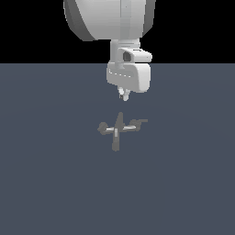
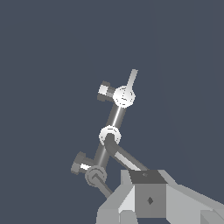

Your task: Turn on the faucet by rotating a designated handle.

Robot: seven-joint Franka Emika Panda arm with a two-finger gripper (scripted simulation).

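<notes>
The arm hangs straight down over the faucet (image 1: 117, 130), not touching it. Its fingers (image 1: 123, 95) look closed together, holding nothing.

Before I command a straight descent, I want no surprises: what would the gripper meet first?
Probably the faucet: the gripper hangs just above its upright central spout, with nothing between. Depth is unclear, so it might pass just behind.
</notes>
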